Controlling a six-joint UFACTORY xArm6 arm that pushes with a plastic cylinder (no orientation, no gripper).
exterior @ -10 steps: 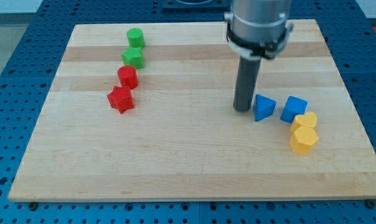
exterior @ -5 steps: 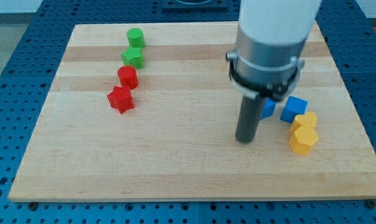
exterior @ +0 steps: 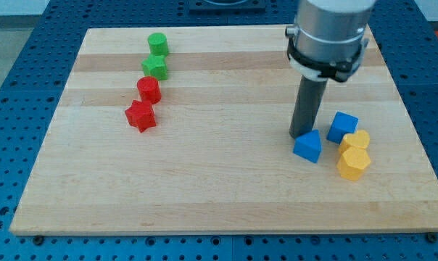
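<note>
My tip (exterior: 302, 135) rests on the board right at the upper left edge of a blue triangular block (exterior: 307, 146), touching it or nearly so. A blue cube (exterior: 342, 127) sits just to the right of the rod. Below the cube, two yellow blocks (exterior: 357, 141) (exterior: 352, 164) stand close together toward the view's bottom right. Far to the view's left, a line of blocks runs downward: a green cylinder (exterior: 157, 43), a green star-like block (exterior: 155, 68), a red cylinder (exterior: 149, 90) and a red star-like block (exterior: 141, 116).
The wooden board (exterior: 204, 181) lies on a blue perforated table (exterior: 9, 145). The arm's grey body (exterior: 328, 32) hangs over the board's upper right part.
The tip swung down around the blue triangular block, then came back up to the right. The blue triangle now lies lower, closer to the yellow blocks.
</note>
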